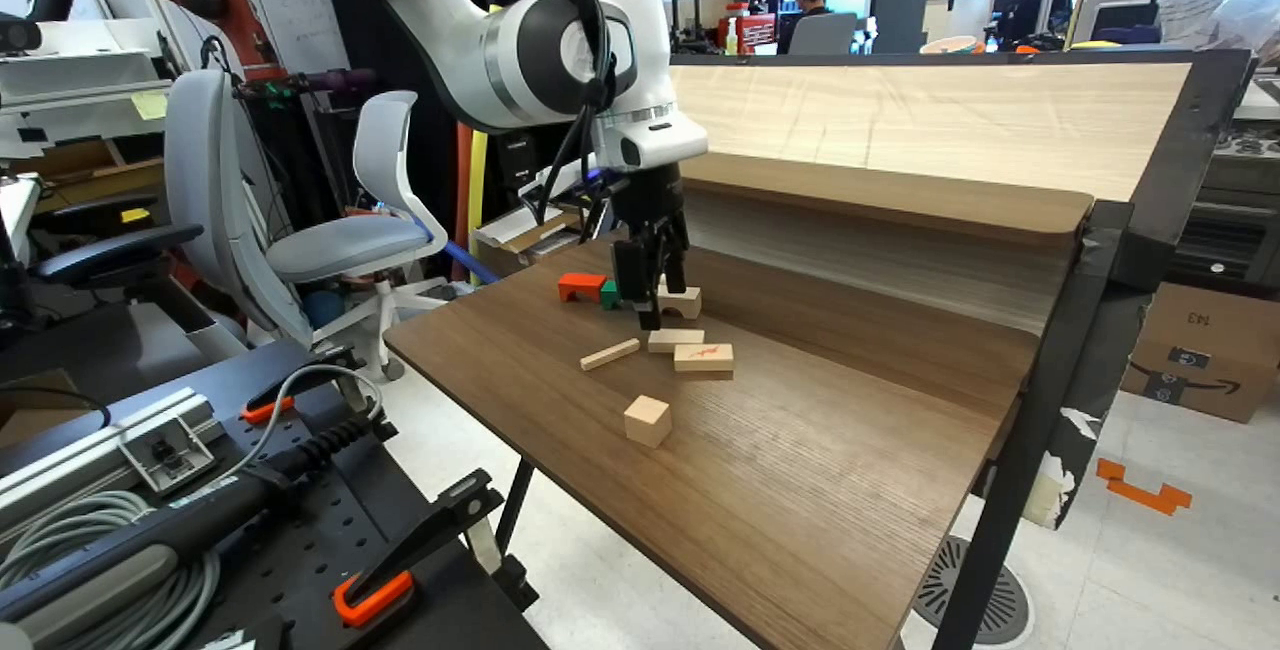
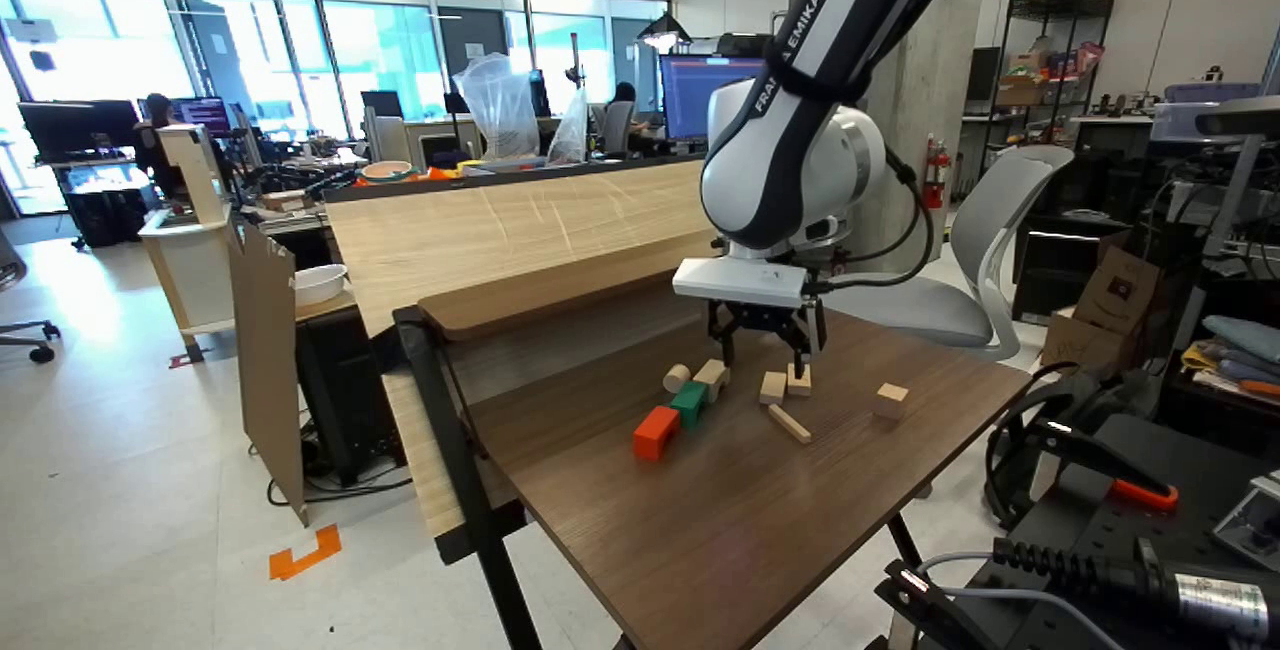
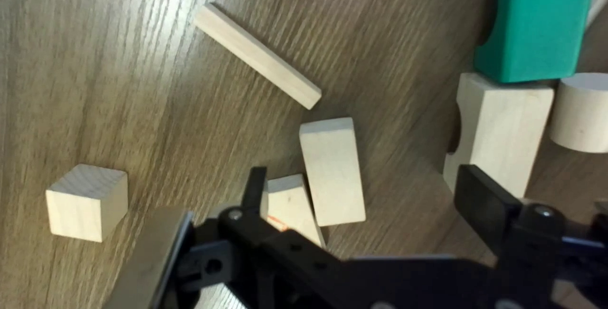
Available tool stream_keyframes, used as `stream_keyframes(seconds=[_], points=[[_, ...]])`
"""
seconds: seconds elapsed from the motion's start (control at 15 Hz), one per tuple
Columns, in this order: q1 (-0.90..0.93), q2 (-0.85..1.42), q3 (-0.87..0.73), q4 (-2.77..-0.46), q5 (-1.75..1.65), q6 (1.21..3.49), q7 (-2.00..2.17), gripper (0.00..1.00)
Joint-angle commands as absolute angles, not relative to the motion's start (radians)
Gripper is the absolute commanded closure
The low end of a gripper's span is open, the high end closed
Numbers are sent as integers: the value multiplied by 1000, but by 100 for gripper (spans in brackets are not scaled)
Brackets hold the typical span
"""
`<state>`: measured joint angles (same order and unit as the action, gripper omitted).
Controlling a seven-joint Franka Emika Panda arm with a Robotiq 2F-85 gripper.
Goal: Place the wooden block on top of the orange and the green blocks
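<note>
The arm (image 2: pixel 820 145) is showing “EMIKA”; its end effector (image 2: pixel 763 365) is hovering, spread wide, above the surface (image 2: pixel 780 520). Wooden blocks (image 3: pixel 332 176), one bearing illegible orange marking (image 1: pixel 704 352), are lying near the orange block (image 2: pixel 656 430) and green block (image 2: pixel 691 401).

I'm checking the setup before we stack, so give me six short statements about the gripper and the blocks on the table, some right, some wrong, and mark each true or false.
1. The gripper is open. True.
2. The green block stands between the orange block and a plain wooden arch. True.
3. Something is stacked on the orange block. False: its top is bare.
4. The thin stick lies on the tabletop, apart from the cube. True.
5. The cube is painted green. False: it is bare wood.
6. The cube is held in the gripper. False: it sits on the tabletop.
</note>
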<state>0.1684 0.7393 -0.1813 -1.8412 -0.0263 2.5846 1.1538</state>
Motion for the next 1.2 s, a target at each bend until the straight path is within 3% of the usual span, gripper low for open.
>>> stream_keyframes(seconds=[0.0,1.13], points=[[148,753,-169,-1823,-18,2549,1103,0],[131,823,-164,-1791,5,2651,968,0]])
